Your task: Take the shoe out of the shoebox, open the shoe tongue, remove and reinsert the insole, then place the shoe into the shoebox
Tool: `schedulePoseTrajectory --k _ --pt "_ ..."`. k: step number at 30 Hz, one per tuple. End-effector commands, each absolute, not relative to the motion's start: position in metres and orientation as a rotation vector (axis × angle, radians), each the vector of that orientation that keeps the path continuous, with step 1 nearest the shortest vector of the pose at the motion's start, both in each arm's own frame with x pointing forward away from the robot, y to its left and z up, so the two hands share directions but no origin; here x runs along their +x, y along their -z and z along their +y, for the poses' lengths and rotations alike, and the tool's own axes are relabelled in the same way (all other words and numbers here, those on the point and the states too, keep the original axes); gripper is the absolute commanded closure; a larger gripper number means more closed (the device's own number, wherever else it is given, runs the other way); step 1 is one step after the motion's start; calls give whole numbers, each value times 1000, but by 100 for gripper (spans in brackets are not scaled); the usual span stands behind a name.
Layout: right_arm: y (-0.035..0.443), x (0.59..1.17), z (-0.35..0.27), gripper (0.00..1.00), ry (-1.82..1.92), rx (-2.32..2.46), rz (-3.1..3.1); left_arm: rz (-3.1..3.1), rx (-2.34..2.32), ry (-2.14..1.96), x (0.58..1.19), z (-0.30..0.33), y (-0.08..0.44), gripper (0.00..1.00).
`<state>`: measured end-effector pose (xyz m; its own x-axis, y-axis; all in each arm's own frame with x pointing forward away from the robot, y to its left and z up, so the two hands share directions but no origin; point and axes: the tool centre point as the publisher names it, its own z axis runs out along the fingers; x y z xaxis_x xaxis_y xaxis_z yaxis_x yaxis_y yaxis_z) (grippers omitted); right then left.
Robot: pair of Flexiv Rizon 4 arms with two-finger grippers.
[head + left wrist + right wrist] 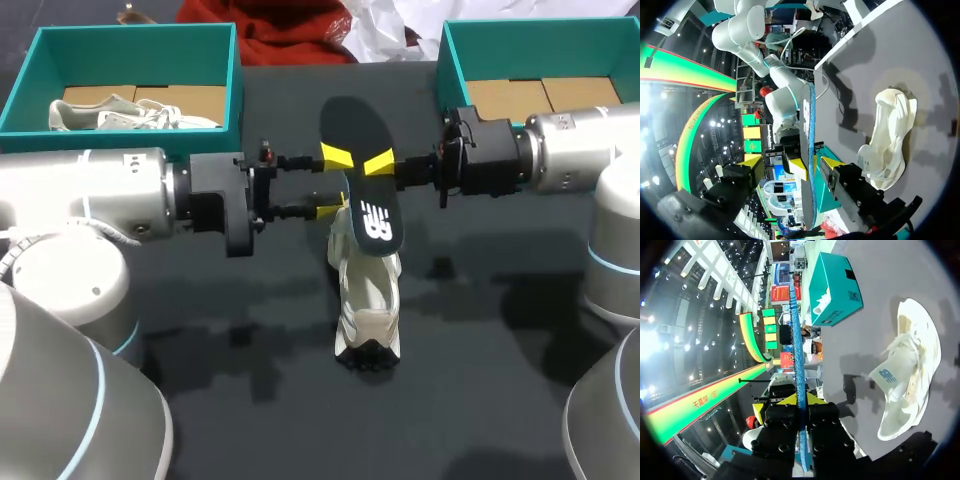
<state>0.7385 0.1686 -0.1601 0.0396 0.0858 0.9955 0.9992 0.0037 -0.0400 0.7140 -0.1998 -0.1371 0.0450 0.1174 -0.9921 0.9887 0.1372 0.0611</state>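
Note:
A black insole with a blue edge hangs in the air over the table's middle. My right gripper is shut on its right edge. In the right wrist view the insole runs edge-on between the closed fingers. My left gripper stands open at the insole's left edge, its yellow tips spread apart. In the left wrist view the insole stands between those open fingers. The white shoe rests on the dark table below the insole, with its tongue pulled up.
A teal shoebox at the back left holds a second white shoe. Another teal shoebox stands at the back right, behind my right arm. Dark tabletop lies bare in front of the shoe.

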Motion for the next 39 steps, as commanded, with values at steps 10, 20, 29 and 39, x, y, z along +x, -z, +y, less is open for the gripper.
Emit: schedulePoseTrajectory --k 10,20,29,39 --pt "176 730 171 100 1151 -1273 -1271 1347 1332 968 709 -151 122 0" --pt "179 730 169 100 1192 -1267 -1258 1347 1332 968 709 -151 122 0" --pt "185 724 175 100 1169 -1276 -1257 1599 1460 910 722 -166 106 0" --pt "194 714 173 100 1197 -1286 -1218 1739 1522 794 735 -161 98 0"
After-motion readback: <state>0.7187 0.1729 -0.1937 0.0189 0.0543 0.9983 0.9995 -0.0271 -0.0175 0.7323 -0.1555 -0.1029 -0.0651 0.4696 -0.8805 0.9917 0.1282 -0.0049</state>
